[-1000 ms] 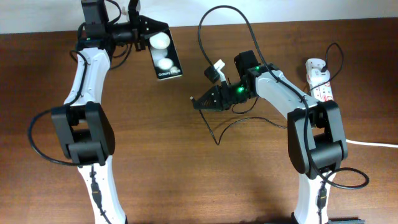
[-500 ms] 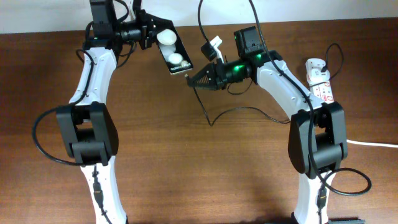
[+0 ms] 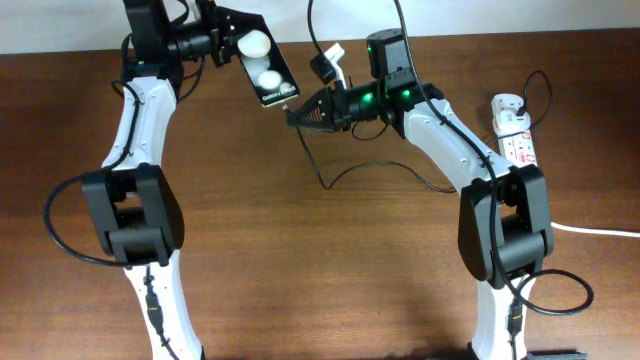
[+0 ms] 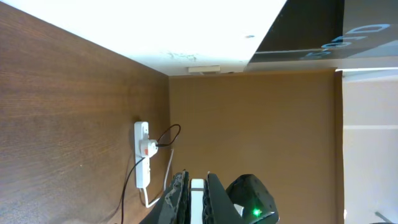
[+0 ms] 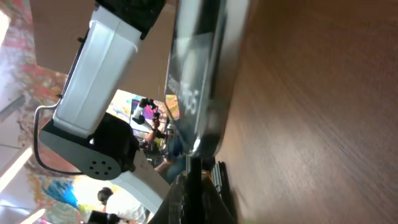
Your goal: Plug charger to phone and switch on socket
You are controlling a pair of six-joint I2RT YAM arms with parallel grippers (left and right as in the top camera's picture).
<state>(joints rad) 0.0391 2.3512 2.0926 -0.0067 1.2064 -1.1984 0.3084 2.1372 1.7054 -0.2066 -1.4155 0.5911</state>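
Phone [image 3: 268,75] held clear of the table [image 3: 300,280] at far left-centre. It is pinched at its upper end by the closed left claw [image 3: 226,40], with its face and two white round spots turned up to the overhead camera and its lower edge angled toward the other arm. Just to its right, the right claw [image 3: 296,114] is clamped on the connector end of the charger [image 3: 326,185]. The thin black cable droops in a loop to the table and runs on toward the socket [image 3: 516,135], which lies at the far right, well apart from both claws.

From the right wrist, the connector tip [image 5: 194,158] sits right at the phone's bottom edge. Whether it is seated in the port or only touching cannot be told. On this showing, the plug-in step is in hand and at best nearly finished.

A white plug adapter [image 3: 505,103] sits at the strip's far end, so the charger looks connected there. No claw is near the switches. Pressing one appears to be what remains, once the connector is home and a claw is free.
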